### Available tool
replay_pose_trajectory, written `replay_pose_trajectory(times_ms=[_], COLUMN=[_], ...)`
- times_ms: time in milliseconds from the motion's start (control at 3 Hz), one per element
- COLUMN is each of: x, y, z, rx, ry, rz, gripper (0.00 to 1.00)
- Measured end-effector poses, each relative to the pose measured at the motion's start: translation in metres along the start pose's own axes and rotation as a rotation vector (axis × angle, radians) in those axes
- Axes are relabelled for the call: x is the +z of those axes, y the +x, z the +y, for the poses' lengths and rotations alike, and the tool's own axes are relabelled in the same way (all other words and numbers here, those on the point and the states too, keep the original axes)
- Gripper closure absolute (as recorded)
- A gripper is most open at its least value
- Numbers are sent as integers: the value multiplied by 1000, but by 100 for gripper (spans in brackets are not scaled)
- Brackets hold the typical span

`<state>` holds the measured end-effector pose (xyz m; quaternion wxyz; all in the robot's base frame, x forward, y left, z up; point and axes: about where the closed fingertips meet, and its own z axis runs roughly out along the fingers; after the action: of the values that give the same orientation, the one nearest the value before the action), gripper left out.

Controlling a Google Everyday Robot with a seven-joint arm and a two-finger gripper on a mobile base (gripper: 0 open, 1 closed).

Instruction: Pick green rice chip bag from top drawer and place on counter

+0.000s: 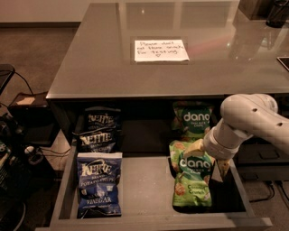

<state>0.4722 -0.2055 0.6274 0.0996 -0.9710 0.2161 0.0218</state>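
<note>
Cables [20,85]: far left of the frame, running over the floor toward dark gear beside the drawer.
Drawer [144,185]: open across the bottom of the frame, below the counter's front edge; flat grey floor, low sides, bare in the middle.
Blue chip bag [99,182]: lower left, lying flat on the drawer floor against the left side, label up.
Black chip bags [100,121]: two of them just behind the blue one, overlapping, in shadow under the counter's edge.
Counter [90,67]: glossy grey top filling the upper half of the frame, wider than the drawer.
Note [161,49]: white paper with handwriting, upper centre, flat on the counter.
Rear green bag [194,119]: right of centre, at the back of the drawer, partly shaded by the counter's edge.
Green rice chip bag [192,185]: lower right of centre, flat on the drawer floor in its right half, label up, just in front of the rear green bag; its upper part lies under the tool.
Tool [207,157]: right of centre, down inside the drawer at the top right of the green rice chip bag; it is open wide, not gripping the bag.
Arm [253,119]: pale and rounded, entering from the right edge of the frame and bending down into the drawer.
Dark object [277,11]: upper right corner, standing on the counter.
</note>
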Motion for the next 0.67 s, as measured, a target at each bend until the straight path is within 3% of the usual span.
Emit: replay_pose_trajectory(times_ms=[667], x=[32], y=[-27], z=[-16], rx=[-45], ry=[-10], rz=[-128], gripper=[19])
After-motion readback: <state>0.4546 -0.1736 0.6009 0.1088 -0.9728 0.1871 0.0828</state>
